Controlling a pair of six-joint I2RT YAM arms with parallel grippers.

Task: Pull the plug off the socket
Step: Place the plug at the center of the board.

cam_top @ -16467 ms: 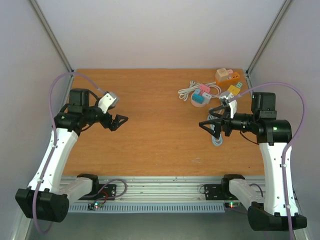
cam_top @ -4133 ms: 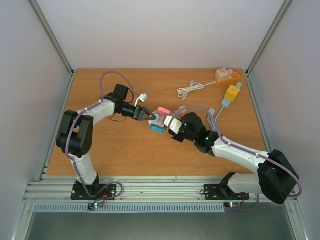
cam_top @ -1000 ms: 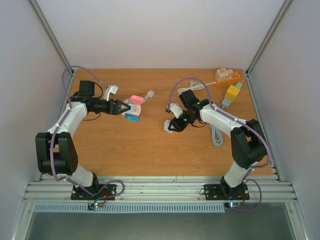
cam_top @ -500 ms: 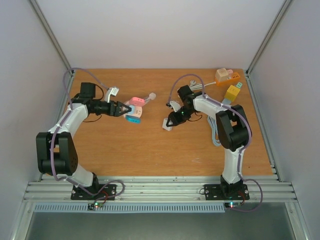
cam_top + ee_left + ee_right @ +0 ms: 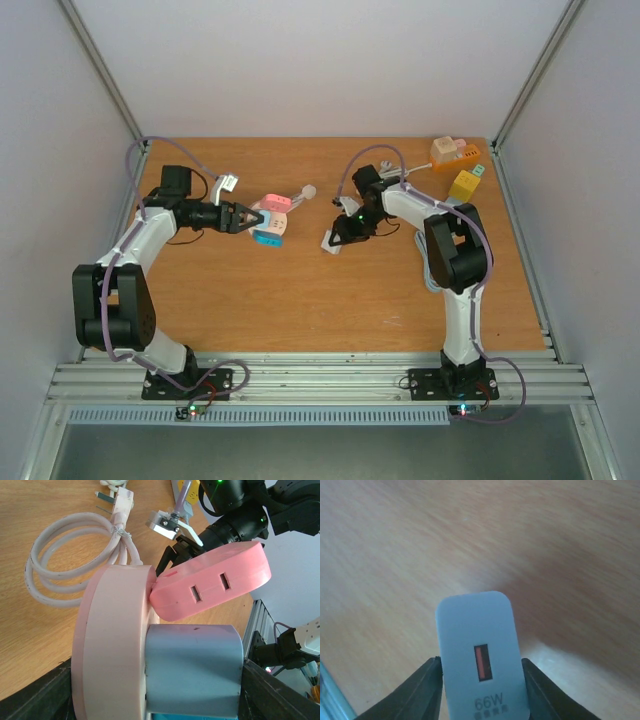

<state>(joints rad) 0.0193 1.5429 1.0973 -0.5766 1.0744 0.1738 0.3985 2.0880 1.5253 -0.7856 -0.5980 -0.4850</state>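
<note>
The left gripper (image 5: 244, 217) clamps the pink socket (image 5: 268, 222) at the left-centre of the table (image 5: 300, 300). The right gripper (image 5: 336, 237) pinches the white plug (image 5: 480, 650) between both fingers, well apart from the socket, near mid-table.

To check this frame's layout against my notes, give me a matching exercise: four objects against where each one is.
1. pink and blue plastic socket block
2. white square charger plug with an orange port
3. orange plastic socket cube
4. yellow plastic socket cube

a. far right corner of the wooden table
b. held by the left gripper
c. on the table, just nearer than the orange cube
d. held by the right gripper

Pairs: 1-b; 2-d; 3-a; 4-c
</note>
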